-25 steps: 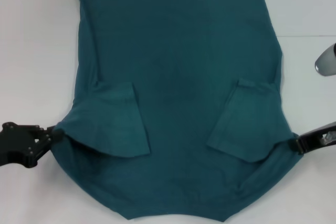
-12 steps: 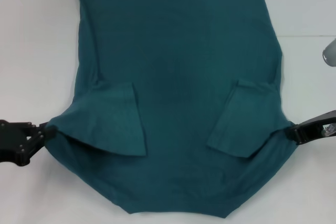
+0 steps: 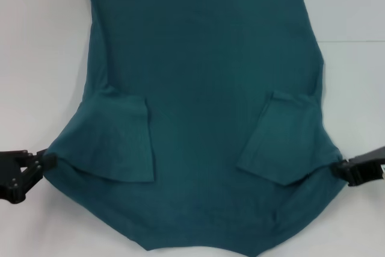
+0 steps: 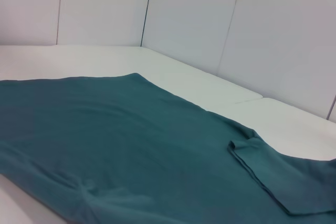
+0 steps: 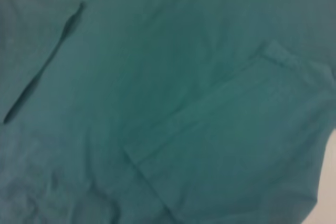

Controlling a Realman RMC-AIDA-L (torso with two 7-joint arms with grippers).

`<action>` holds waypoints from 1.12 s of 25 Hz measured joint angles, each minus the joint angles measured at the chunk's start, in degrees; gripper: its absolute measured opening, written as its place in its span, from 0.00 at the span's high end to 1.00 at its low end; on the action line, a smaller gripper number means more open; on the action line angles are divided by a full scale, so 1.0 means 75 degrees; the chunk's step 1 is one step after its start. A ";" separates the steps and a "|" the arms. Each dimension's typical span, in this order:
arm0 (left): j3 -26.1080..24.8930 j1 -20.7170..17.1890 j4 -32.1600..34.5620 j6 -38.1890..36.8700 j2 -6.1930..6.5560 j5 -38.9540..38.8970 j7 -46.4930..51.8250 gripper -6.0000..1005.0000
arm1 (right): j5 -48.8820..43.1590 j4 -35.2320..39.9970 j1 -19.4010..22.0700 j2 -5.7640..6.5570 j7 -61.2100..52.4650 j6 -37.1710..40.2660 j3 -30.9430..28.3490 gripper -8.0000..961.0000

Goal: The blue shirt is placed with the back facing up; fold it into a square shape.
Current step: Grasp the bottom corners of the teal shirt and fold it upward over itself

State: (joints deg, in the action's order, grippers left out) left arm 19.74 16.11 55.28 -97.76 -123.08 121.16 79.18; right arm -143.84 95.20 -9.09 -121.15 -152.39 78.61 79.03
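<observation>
Teal blue shirt [image 3: 204, 88] stretched between left gripper [image 3: 43, 162] and right gripper [image 3: 338, 168], jaws clamping its side edges.

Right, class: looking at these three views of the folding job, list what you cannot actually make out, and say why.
- Left gripper, head view: where it meets the shirt's edge, cloth hides how the jaws stand.
- Right gripper, head view: same, cloth hides its tip.
- Both wrist views: only shirt, white table and, in the left one, white walls; neither gripper appears.
</observation>
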 joint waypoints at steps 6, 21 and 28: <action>0.0002 -0.0140 -0.0040 -0.0009 -0.0057 0.0062 -0.0187 0.95 | 0.0351 0.0164 0.0503 -0.0054 0.0392 -0.0009 -0.0061 0.97; -0.0101 -0.0563 -0.0071 -0.0190 -0.0112 0.0065 -0.0452 0.95 | 0.1246 0.0309 0.1281 -0.0065 0.1472 0.0218 -0.0663 0.98; -0.0194 -0.0749 -0.0206 -0.0332 -0.0124 0.0080 -0.0759 0.95 | 0.1666 0.0275 0.1769 -0.0065 0.1906 0.0216 -0.0752 0.98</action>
State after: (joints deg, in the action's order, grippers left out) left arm 18.28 10.49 53.74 -100.25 -124.01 121.76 73.48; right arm -131.34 97.25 4.17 -121.64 -138.10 80.24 73.38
